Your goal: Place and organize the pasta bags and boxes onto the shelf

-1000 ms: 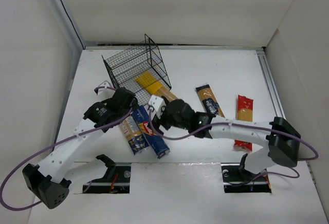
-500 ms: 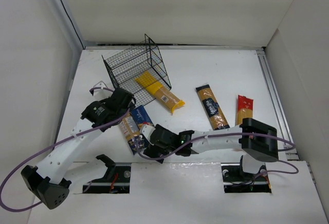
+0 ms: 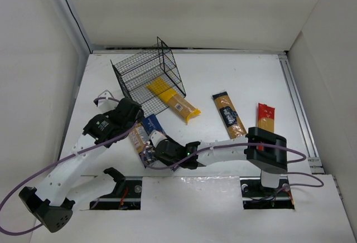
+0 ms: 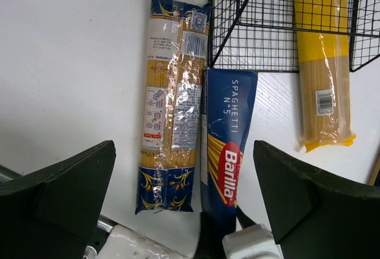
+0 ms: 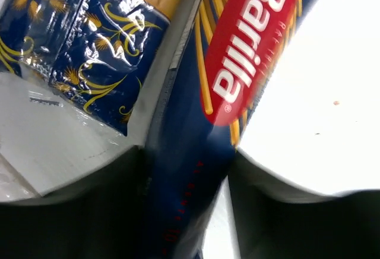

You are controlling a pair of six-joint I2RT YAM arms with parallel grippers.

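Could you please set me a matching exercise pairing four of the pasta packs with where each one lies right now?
1 Barilla box
2 yellow bag
3 red-and-yellow bag
4 blue-ended clear bag

A farthest right on the table
B between the fingers of the right gripper
C one end at the wire shelf
D flat alongside the Barilla box

Pairs: 1-B, 2-C, 3-A, 4-D.

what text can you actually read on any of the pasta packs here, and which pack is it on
"SPAGHETTI N°5": white letters on the dark-blue cardboard box.
"Barilla": red oval logo on the same box.
Clear spaghetti bag with dark-blue ends: label print too small to read.
Yellow bag: barcode digits unreadable.
Orange-brown pack and red-and-yellow bag: too small.
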